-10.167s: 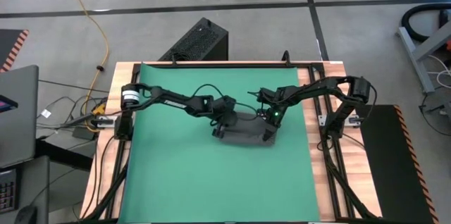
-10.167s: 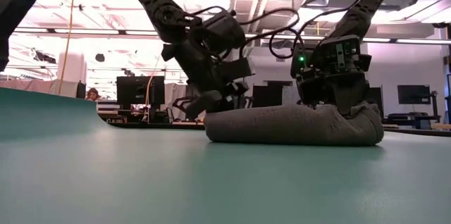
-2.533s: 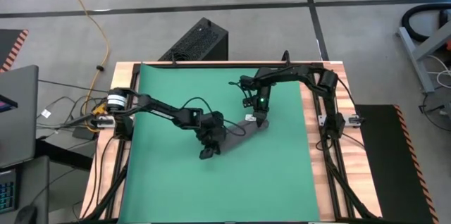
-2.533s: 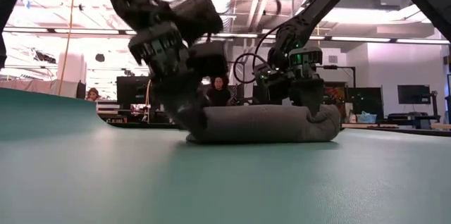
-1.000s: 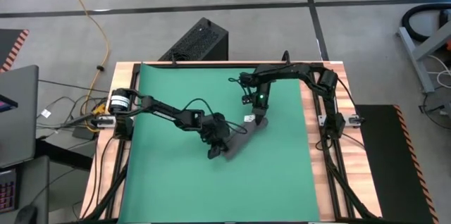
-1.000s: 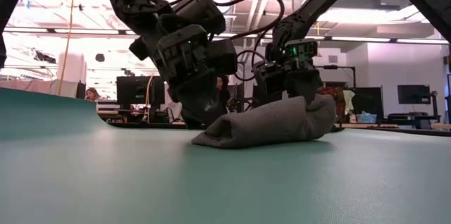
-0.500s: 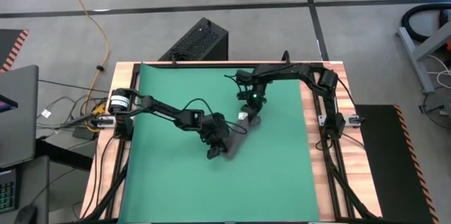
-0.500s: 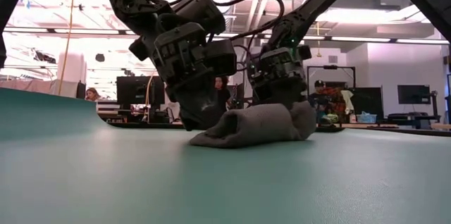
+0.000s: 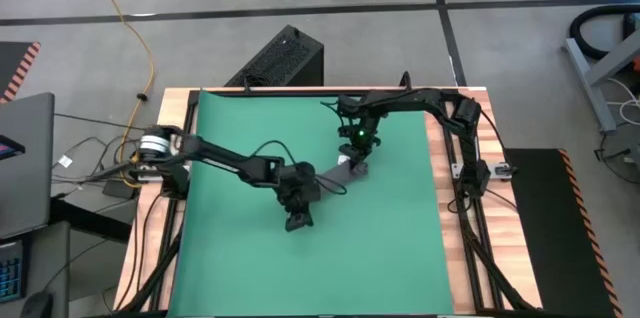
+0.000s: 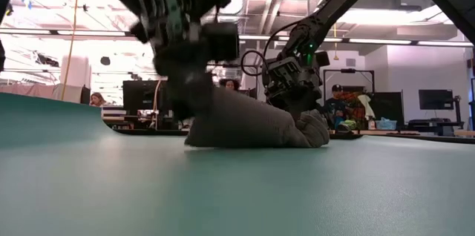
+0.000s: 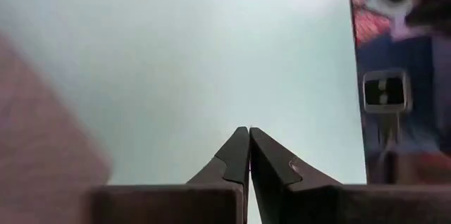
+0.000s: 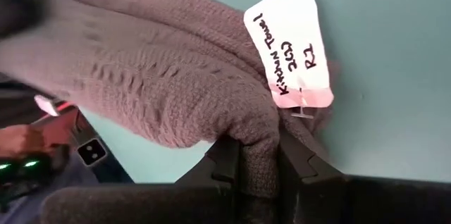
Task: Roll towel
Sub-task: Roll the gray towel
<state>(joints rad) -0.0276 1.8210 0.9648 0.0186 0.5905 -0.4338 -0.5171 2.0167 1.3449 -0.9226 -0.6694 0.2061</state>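
- Looking down from the high view, you see the towel (image 9: 333,173) at mid-frame on the green mat (image 9: 230,248), between the left gripper (image 9: 297,220) and right gripper (image 9: 357,163).
- Low view: the towel (image 10: 249,126) lies bunched at centre.
- Left wrist view: your left gripper (image 11: 249,134) is clenched on nothing.
- Right wrist view: your right gripper (image 12: 258,155) pinches the towel (image 12: 169,76) beside its white tag (image 12: 292,44).

Overhead looks straight down; low camera skims level — both share the towel (image 9: 330,173); wrists close-up.

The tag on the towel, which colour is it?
The tag is white with a pink lower edge and dark handwriting; the right wrist view shows it best.
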